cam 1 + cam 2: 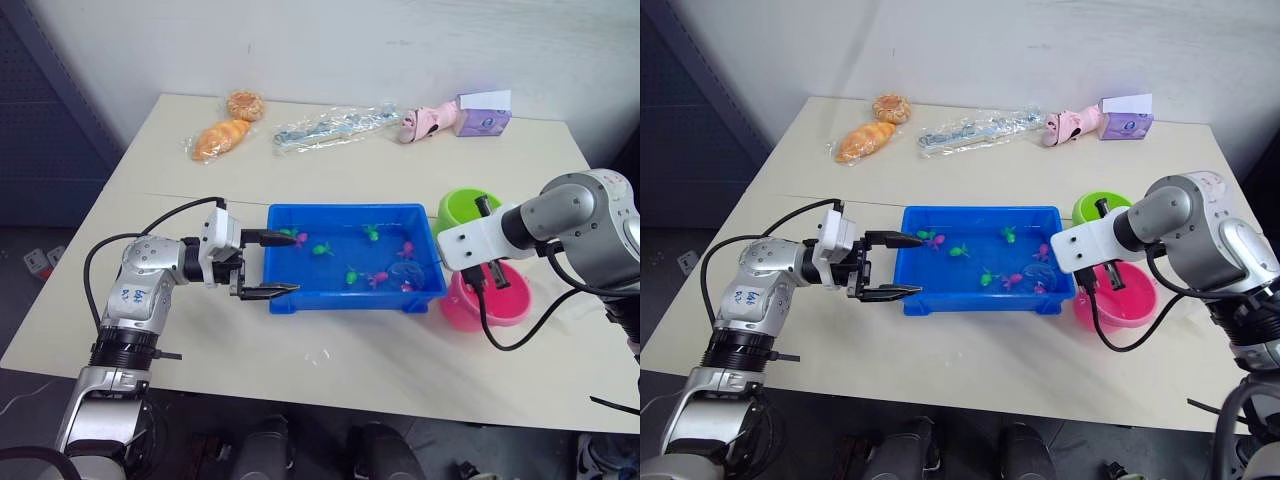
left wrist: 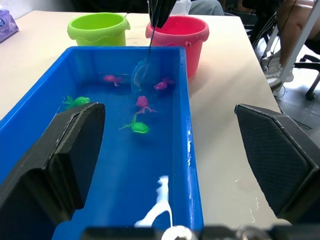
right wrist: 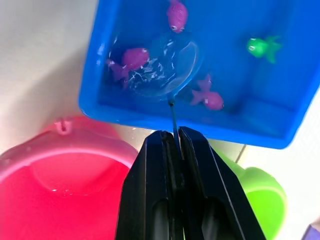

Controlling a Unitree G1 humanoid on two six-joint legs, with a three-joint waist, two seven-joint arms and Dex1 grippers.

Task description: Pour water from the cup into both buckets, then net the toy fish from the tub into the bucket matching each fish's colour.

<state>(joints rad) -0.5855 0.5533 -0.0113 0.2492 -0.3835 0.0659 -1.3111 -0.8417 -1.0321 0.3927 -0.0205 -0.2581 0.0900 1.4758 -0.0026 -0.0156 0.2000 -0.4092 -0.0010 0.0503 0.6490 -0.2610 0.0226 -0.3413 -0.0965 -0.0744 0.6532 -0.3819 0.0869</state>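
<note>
Right gripper (image 3: 176, 137) pinches the net (image 3: 162, 65) stick, hoop dipped centre-frame under a pink fish (image 3: 134, 57); left gripper (image 1: 268, 264), wide open and empty, hangs above the tub (image 1: 345, 298) rim.

I see a pale table (image 1: 400, 175) carrying the blue tub (image 1: 300, 299) mid-front, with the green bucket (image 1: 462, 209) and pink bucket (image 1: 470, 312) just right of it. Along the far edge lie bagged pastries (image 1: 222, 137), a clear wrapped packet (image 1: 335, 127), a pink toy (image 1: 428, 120) and a purple box (image 1: 483, 117) (all well apart from the tub).

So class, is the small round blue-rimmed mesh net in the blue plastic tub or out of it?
In. The net's hoop sits among the fish inside the tub, held by the right gripper shut on its thin stick.
</note>
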